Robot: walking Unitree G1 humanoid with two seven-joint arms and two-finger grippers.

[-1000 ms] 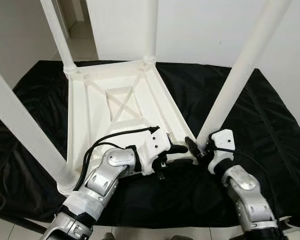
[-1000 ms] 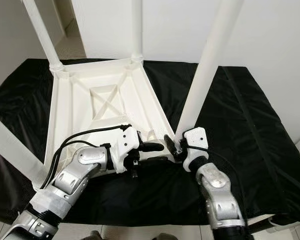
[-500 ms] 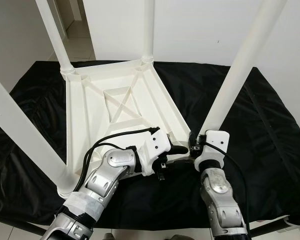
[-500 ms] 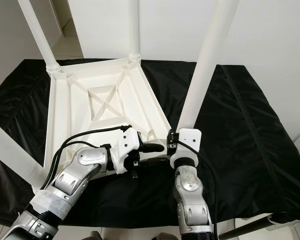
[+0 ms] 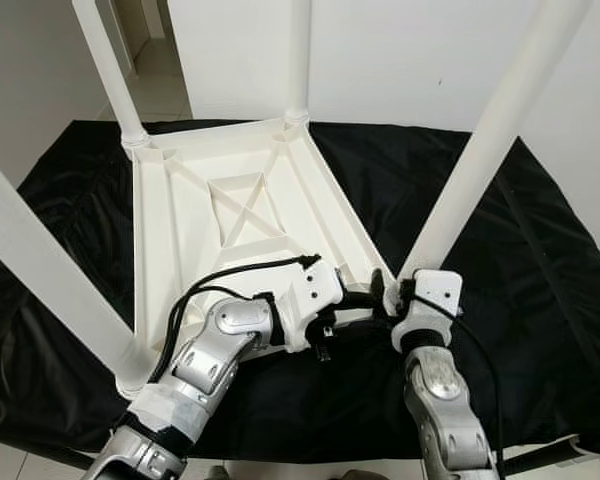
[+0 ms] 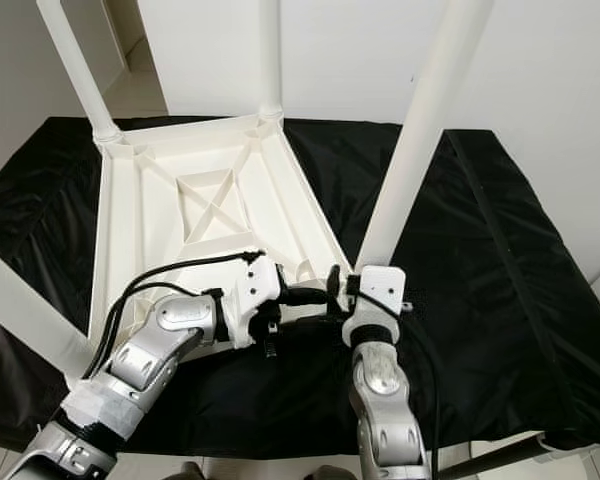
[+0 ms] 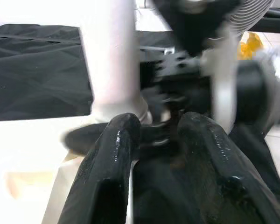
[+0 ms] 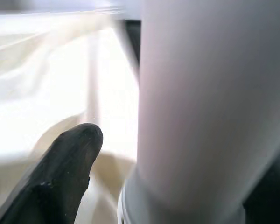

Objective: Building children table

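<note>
Right gripper fingers spread around base of near-right white plastic table leg. Left gripper just beside it, fingers slightly apart, holding nothing. Upturned white plastic table on black cloth. Step: seating leg. Next, probably: close, twist tight.

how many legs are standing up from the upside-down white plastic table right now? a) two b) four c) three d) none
b, the upside-down white plastic table on the black cloth has a leg rising from every corner: two far ones and two near ones, with both grippers at the near right leg.
</note>
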